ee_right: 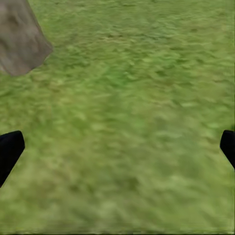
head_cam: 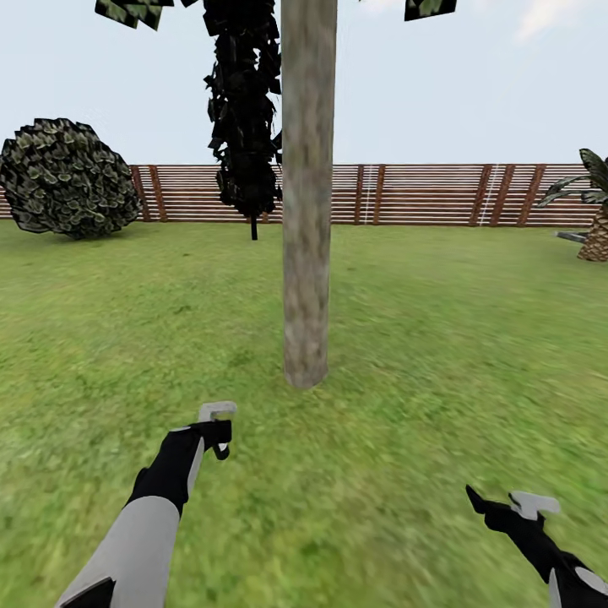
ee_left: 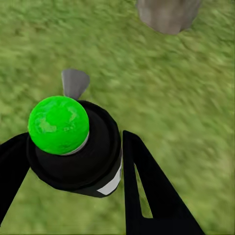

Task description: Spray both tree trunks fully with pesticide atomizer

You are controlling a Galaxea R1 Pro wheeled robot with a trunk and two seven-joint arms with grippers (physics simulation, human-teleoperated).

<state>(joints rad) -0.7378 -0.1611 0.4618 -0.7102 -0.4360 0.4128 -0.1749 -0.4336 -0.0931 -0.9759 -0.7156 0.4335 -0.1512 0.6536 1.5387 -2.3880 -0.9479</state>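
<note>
Here our left gripper (ee_left: 73, 161) clasps the pesticide atomizer (ee_left: 73, 147), tree trunk (head_cam: 306, 194) at twelve o'clock; right gripper (ee_right: 117, 147) fingers wide.

A round bush (head_cam: 67, 179) with mottled green leaves sits at the far left of the lawn, against the fence line. A thin-trunked dark tree (head_cam: 247, 127) (its foliage almost black) stands near the far edge of the grass. At the far right edge, a palm-like plant (head_cam: 591, 207) spreads broad fronds above a scaly trunk. Pale, lightly clouded sky (head_cam: 473, 84) lies above.
</note>
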